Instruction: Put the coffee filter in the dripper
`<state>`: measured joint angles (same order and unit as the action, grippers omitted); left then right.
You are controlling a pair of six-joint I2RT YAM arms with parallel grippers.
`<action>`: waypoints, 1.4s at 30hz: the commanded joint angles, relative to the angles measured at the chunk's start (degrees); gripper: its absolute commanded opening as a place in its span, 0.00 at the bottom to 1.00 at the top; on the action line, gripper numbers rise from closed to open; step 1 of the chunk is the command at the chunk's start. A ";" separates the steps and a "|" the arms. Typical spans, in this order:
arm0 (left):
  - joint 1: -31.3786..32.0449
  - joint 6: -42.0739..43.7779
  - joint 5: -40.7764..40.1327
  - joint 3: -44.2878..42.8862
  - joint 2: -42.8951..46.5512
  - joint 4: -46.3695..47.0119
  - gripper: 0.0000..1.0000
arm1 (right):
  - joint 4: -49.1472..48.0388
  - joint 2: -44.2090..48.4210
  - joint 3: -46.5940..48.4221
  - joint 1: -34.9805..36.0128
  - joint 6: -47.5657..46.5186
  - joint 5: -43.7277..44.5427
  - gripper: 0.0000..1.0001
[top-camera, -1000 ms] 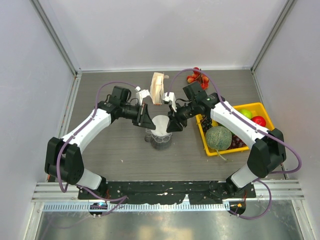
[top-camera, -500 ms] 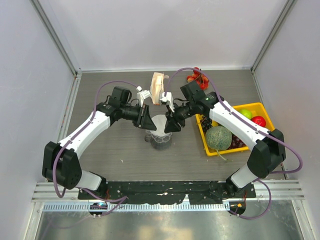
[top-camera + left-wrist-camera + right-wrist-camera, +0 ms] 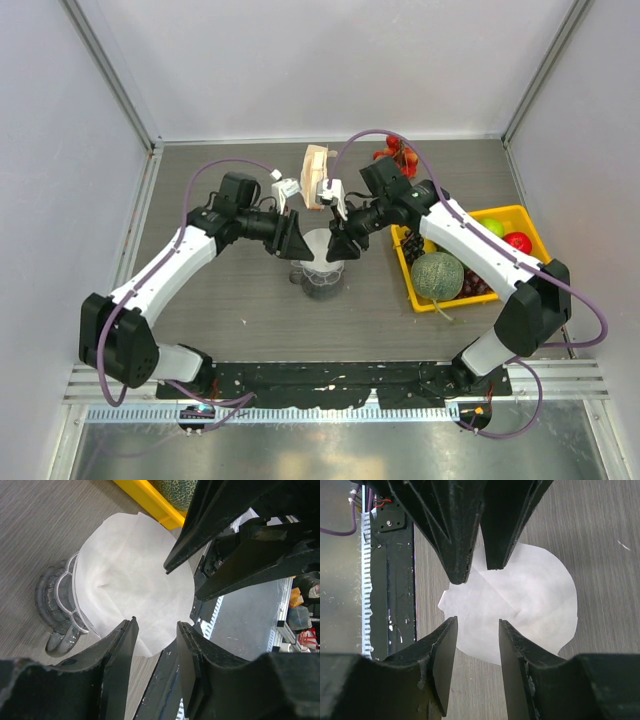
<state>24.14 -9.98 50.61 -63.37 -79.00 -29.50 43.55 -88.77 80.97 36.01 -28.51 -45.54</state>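
- The left gripper (image 3: 157, 625) hovers with its jaws apart over the near rim of the coffee filter (image 3: 130, 565), clamping nothing. Whether its tips brush the paper is hard to tell.
- The right gripper (image 3: 476, 624) faces it across the filter, jaws likewise parted and empty.
- The white filter sits opened inside the clear dripper (image 3: 57, 597).
- A melon (image 3: 437, 276) lies in the yellow tray (image 3: 508, 209) at right.

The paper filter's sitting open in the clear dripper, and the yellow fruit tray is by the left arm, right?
No: the yellow fruit tray is by the right arm, as the top external view shows. The paper filter does sit open in the clear dripper.
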 commanded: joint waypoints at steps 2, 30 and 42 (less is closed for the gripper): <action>-1.11 1.36 -0.77 -2.72 5.08 1.81 0.50 | -0.83 2.20 4.54 0.03 -0.76 0.36 0.46; -23.87 2.68 -6.05 -29.52 -0.88 -16.45 0.99 | -32.74 11.42 -4.05 -33.89 30.80 6.77 0.71; -26.60 13.76 -26.34 -21.29 -4.42 -24.75 0.99 | -31.33 15.91 -20.84 -39.96 19.90 12.93 0.95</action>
<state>-2.26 -0.08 32.29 -89.01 -86.39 -53.52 13.76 -76.95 62.39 -3.88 -4.95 -34.39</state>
